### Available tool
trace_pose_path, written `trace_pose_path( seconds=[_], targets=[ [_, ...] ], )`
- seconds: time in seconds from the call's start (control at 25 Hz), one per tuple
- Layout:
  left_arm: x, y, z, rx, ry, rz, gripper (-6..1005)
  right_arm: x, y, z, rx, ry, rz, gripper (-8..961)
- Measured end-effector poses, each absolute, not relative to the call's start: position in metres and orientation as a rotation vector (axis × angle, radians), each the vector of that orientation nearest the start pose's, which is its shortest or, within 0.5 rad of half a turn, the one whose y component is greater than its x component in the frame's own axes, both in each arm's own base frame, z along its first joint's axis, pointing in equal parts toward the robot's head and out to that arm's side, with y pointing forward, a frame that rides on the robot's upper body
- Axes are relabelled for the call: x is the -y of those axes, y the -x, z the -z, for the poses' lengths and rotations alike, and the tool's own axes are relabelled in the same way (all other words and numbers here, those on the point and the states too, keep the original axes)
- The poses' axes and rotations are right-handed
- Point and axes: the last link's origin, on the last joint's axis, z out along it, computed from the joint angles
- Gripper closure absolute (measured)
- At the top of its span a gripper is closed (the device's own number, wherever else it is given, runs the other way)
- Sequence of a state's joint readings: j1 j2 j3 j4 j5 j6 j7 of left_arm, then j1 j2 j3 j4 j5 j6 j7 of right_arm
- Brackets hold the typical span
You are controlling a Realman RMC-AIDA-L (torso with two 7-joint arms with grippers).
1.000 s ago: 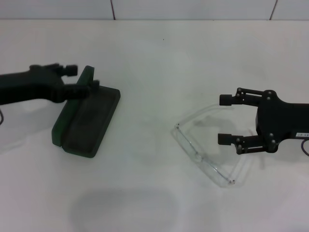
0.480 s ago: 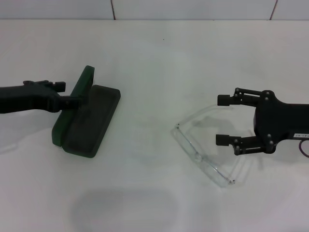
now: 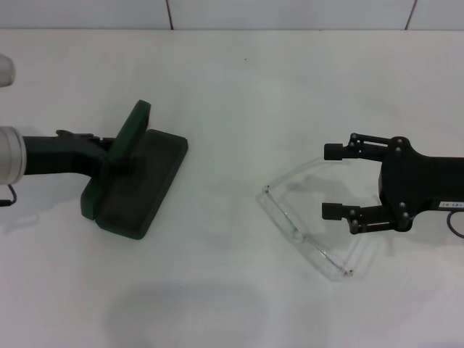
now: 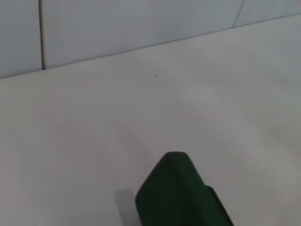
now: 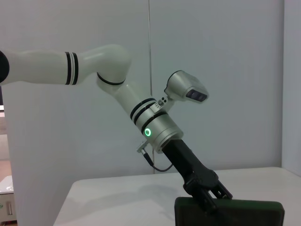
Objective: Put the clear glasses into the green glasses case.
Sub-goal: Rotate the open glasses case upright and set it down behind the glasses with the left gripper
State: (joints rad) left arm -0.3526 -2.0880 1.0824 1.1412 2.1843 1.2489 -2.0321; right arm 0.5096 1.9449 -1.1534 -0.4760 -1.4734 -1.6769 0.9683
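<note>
The green glasses case [image 3: 141,185] lies open at the left of the table, its lid [image 3: 129,138] standing up. My left gripper [image 3: 109,156] reaches in from the left and is only starting to close around that lid. The left wrist view shows only a lid corner [image 4: 178,193]. The right wrist view shows the case [image 5: 244,212] with the left gripper [image 5: 207,190] open astride its upper edge. The clear glasses [image 3: 301,233] lie right of centre, arms unfolded toward my right gripper [image 3: 331,180]. It stands open just right of the lens, over the arms, holding nothing.
The white table [image 3: 232,87] runs back to a tiled wall [image 3: 290,13]. My left arm [image 5: 117,89] shows white in the right wrist view, across the table. A soft shadow [image 3: 185,315] lies near the front edge.
My left gripper has come down at the lid. The case has slid a little to the right and turned slightly. My right gripper has crept slightly left toward the glasses.
</note>
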Motion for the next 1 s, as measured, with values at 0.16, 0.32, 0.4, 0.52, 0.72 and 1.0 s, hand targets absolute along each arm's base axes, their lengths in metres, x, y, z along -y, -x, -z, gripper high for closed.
trace_pose_path(
  seconds=[0.16, 0.32, 0.4, 0.52, 0.72, 1.0],
  targets=[
    [-0.345, 0.272, -0.023, 0.952, 2.479, 0.16, 303, -0.307, -0.242, -0.002, -0.058, 2.823, -0.972, 106],
    [-0.346, 0.272, -0.024, 0.925, 2.486, 0.148, 380, -0.307, -0.242, -0.002, -0.056, 2.823, -0.974, 111],
    [-0.348, 0.271, -0.024, 0.886, 2.495, 0.131, 449, -0.307, -0.242, -0.002, -0.054, 2.823, -0.975, 112],
    [-0.353, 0.268, -0.023, 0.852, 2.503, 0.109, 552, -0.306, -0.241, -0.002, -0.051, 2.824, -0.977, 114],
    [-0.364, 0.257, -0.021, 0.751, 2.515, 0.11, 743, -0.3, -0.242, -0.001, -0.046, 2.848, -0.989, 118],
    [-0.394, 0.199, 0.012, 0.433, 2.652, 0.145, 793, -0.283, -0.249, 0.005, -0.014, 2.886, -0.996, 123]
  ],
)
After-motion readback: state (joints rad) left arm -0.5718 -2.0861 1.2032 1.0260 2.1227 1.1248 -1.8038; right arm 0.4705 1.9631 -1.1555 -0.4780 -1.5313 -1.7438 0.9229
